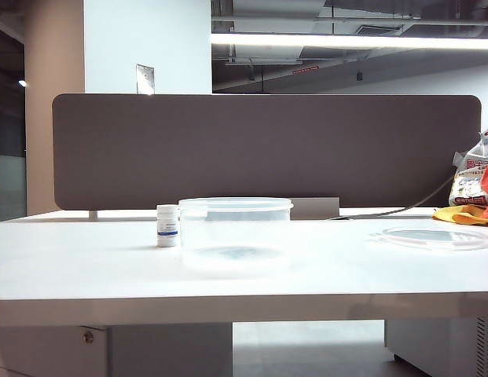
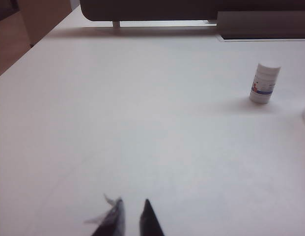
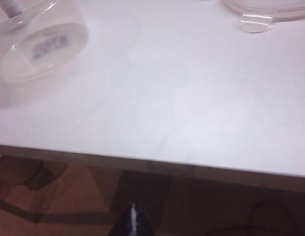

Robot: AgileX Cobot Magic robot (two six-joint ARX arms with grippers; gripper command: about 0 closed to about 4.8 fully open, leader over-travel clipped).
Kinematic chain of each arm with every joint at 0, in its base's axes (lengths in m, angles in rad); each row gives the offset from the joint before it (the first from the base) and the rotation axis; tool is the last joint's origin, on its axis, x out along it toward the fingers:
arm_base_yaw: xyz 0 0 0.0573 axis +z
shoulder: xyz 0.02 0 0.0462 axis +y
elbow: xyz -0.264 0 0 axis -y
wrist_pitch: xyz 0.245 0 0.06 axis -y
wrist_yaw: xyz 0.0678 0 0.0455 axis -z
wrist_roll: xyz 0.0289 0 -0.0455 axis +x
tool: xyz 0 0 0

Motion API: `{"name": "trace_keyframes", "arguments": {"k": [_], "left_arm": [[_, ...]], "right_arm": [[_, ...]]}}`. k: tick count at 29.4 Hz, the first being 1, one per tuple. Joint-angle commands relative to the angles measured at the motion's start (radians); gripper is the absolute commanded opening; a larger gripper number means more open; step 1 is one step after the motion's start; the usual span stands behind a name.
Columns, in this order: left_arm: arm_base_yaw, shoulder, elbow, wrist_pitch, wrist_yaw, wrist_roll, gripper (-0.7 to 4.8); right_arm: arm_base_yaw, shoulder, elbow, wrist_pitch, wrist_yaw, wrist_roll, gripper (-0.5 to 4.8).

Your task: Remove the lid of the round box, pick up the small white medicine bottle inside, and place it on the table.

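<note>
Round box [image 1: 236, 234] empty, uncovered

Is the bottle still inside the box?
No: in the exterior view the bottle stands upright on the table, just outside the box, which is open and holds nothing.

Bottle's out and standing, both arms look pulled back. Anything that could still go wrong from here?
The small white medicine bottle stands upright close beside the round box, so nudging either could topple it. The lid lies near the table's right end, where a sweep might push it off. The left hand is pulled back, well above table height; the right hand is off the front edge, shut.
</note>
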Motion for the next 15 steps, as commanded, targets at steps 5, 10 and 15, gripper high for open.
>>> {"name": "trace_keyframes", "arguments": {"k": [5,10,15], "left_arm": [[-0.001,0.0,-0.003,-0.014,0.004,-0.006,0.52],[-0.001,0.0,-0.003,-0.014,0.004,-0.006,0.52],[-0.001,0.0,-0.003,-0.014,0.004,-0.006,0.52]], "right_arm": [[0.002,-0.001,-0.004,0.018,-0.002,0.004,0.0],[-0.006,-0.008,-0.004,0.017,0.036,-0.021,0.0],[-0.058,-0.161,-0.004,0.02,0.15,-0.114,0.0]]}}
